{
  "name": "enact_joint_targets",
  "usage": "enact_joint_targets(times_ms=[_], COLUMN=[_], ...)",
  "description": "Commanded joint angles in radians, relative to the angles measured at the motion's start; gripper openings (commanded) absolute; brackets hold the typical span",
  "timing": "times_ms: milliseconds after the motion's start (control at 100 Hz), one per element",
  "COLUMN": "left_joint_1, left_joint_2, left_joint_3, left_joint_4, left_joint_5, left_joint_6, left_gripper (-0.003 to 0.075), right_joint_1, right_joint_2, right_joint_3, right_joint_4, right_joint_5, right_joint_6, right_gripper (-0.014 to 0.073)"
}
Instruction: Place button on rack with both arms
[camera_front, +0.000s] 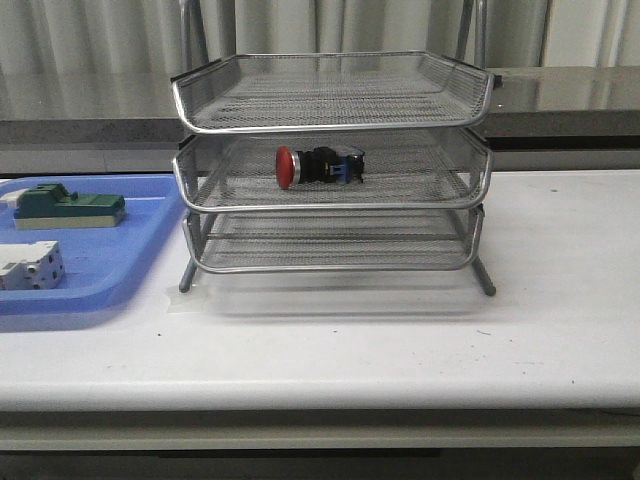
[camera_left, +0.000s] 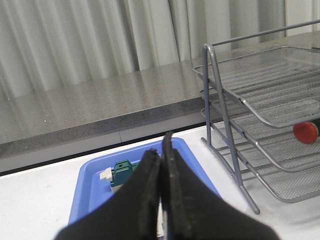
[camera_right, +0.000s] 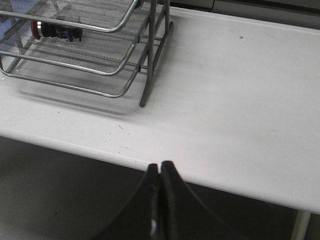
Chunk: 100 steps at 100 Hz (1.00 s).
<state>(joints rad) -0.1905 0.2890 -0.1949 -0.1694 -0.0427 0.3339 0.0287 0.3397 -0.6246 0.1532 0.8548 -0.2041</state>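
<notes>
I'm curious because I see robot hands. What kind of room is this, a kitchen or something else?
Not a kitchen. It looks like a robot test lab or workshop: a plain white table by curtains, with a wire rack holding a red button, and a blue tray of electrical parts.

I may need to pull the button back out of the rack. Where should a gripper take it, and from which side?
Probably the black body behind the red cap: the button lies on its side in the rack's middle tier, cap pointing left. Reach in through the open front, since the top tier blocks coming from above.
</notes>
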Motion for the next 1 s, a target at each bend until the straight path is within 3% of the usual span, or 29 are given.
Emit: enact_joint_targets(times_ms=[0,230,560,830,990], left_joint_1=[0.001,0.001,0.001,0.001,0.001], left_joint_2=[0.006,0.006,0.006,0.006,0.006], left_joint_3=[-0.031,-0.031,-0.031,-0.031,-0.031], left_joint_4=[-0.010,-0.010,-0.010,-0.010,-0.010], left_joint_5=[-0.079,-0.079,-0.079,-0.079,-0.079], left_joint_6=[-0.006,-0.006,-0.006,-0.006,-0.006], left_gripper=[-0.0020,-0.0020,-0.0020,-0.0020,-0.0020], right_joint_1=[-0.007,-0.007,-0.007,-0.008,-0.008], right_joint_2=[0.008,-0.059,-0.297,-0.370,-0.370], right_joint_3=[-0.016,0.104,0.430,0.580,0.620], right_joint_4=[0.005,0.005,-0.002,-0.007,-0.067], right_joint_5=[-0.094,-0.313,-0.633,-0.776,-0.814], right_joint_6=[0.001,0.002,0.003,0.008,0.088], right_gripper=[-0.0060,-0.0060,-0.0060,-0.0060,-0.0060])
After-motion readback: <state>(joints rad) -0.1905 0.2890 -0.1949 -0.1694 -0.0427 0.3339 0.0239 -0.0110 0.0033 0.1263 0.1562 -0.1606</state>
